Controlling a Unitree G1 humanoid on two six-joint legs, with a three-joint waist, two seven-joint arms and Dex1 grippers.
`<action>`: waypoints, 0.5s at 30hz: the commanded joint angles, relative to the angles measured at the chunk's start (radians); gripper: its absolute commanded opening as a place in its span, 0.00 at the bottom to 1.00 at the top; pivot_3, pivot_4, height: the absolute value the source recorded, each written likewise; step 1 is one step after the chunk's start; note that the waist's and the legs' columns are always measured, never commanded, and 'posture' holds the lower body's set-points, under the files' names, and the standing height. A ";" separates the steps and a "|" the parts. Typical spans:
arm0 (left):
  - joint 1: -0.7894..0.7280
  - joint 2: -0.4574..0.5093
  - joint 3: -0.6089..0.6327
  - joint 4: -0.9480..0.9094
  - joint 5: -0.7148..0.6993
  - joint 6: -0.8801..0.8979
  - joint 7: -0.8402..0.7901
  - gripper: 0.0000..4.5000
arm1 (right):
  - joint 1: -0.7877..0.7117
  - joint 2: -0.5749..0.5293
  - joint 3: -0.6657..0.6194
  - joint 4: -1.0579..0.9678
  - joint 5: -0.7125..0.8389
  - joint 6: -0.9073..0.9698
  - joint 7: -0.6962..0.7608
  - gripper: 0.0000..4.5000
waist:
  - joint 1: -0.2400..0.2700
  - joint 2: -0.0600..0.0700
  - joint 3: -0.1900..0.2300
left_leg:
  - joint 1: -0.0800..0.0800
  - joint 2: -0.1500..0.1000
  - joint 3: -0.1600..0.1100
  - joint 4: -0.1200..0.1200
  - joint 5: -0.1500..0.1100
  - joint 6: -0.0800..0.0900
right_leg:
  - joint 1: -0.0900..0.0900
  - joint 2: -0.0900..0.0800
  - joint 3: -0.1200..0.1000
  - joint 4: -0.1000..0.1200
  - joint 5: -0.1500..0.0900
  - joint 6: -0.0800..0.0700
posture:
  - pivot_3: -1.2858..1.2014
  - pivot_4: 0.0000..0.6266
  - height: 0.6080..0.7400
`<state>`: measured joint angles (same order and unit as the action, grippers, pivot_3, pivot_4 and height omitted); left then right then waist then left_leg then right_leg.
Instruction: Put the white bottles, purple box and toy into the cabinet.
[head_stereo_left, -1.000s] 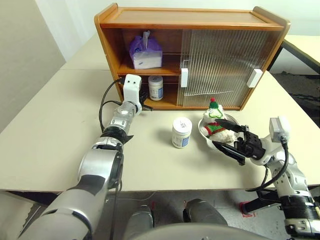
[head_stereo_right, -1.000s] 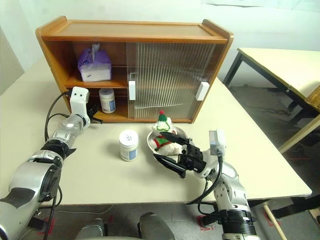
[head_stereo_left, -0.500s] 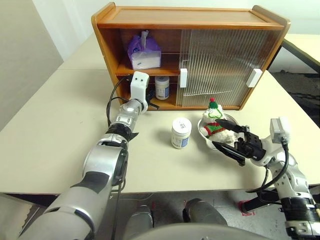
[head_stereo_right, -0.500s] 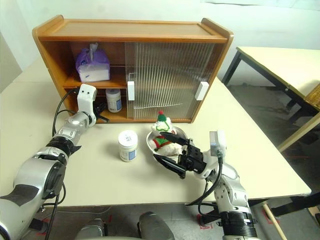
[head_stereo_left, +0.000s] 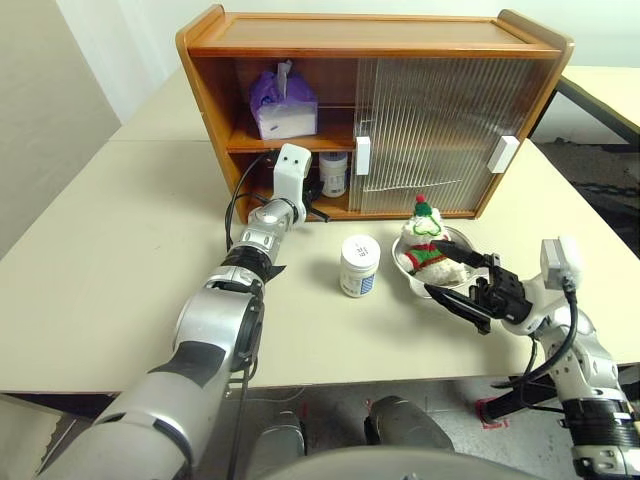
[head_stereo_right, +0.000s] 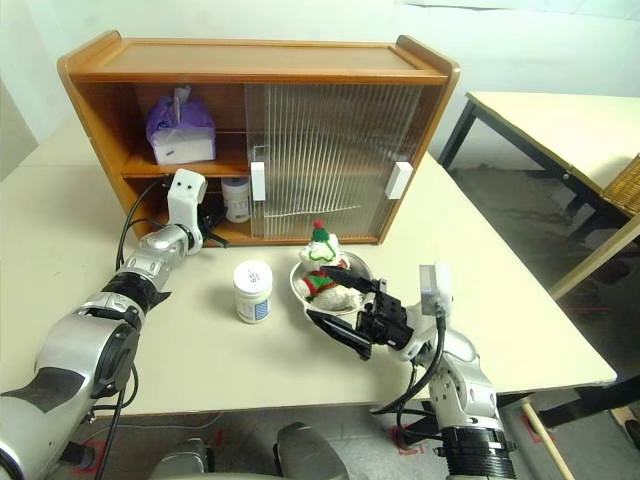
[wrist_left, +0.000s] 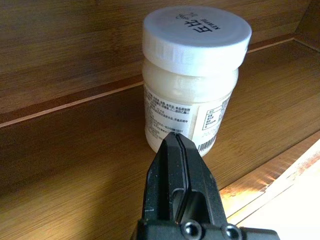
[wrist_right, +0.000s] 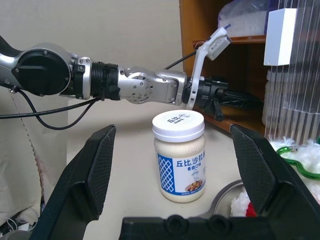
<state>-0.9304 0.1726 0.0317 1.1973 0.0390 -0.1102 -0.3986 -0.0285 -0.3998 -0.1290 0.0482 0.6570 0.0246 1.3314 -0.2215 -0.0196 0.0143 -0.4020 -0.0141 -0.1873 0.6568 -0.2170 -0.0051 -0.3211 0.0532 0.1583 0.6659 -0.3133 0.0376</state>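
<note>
At the top centre of the head views stands the orange-brown wooden cabinet (head_stereo_left: 370, 60), its two ribbed translucent sliding doors (head_stereo_left: 430, 130) drawn over the right part and its left bay standing open. On the upper shelf of that open bay, in the upper left of the frame, sits the purple tissue box (head_stereo_left: 285, 105) with crumpled tissue poking from its top. On the lower shelf below it stands one white jar (head_stereo_left: 333, 173), upright, just beside the edge of the nearer door. The left gripper (wrist_left: 176, 145) reaches into this lower bay with its two black fingers pressed together and holding nothing; in the left wrist view their tip lies just in front of the jar's label, and whether it touches the jar cannot be told.

On the pale tabletop (head_stereo_left: 120, 260) in front of the cabinet, near the middle of the frame, stands the second white jar (head_stereo_left: 359, 266), upright with its blue-and-white label facing forward. Just to its right is a shiny steel dish (head_stereo_left: 408, 272) holding the plush toy (head_stereo_left: 428, 245), whose green-and-red hat with a red pompom points toward the cabinet.

At the lower right, the right gripper (head_stereo_left: 462, 283) hovers beside the dish with its fingers spread wide and empty. In the right wrist view the second jar stands between and beyond those parted fingers, apart from both.
</note>
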 joint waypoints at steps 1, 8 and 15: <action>-0.004 0.001 -0.003 0.002 0.001 -0.012 -0.022 0.01 | 0.003 -0.002 0.004 -0.010 -0.004 -0.008 -0.001 1.00 | -0.001 0.000 0.000 | 0.000 0.000 0.000 0.000 0.000 0.000 | 0.000 0.000 0.000 0.000 0.000 0.000 | 0.39 0.00 1.00; 0.182 0.094 0.016 -0.240 -0.074 -0.080 -0.235 0.05 | -0.016 -0.004 0.004 0.013 -0.006 -0.012 0.009 1.00 | -0.014 0.000 0.000 | 0.000 0.000 0.000 -0.002 0.000 0.000 | -0.001 0.000 0.000 0.000 -0.001 0.000 | 0.40 0.00 1.00; 0.433 0.240 0.018 -0.593 -0.280 0.054 -0.649 0.51 | -0.042 -0.035 -0.010 0.058 -0.001 -0.009 0.045 1.00 | -0.001 0.000 0.000 | 0.000 0.001 0.000 -0.010 0.004 -0.009 | -0.003 0.000 0.000 0.001 -0.003 -0.004 | 0.41 0.00 1.00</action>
<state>-0.5142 0.4029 0.0649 0.6657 -0.2035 -0.0929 -0.9615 -0.0586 -0.4225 -0.1357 0.0948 0.6574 0.0165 1.3652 -0.2225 -0.0196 0.0144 -0.4015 -0.0134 -0.1876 0.6466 -0.2135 -0.0135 -0.3246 0.0530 0.1585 0.6666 -0.3162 0.0323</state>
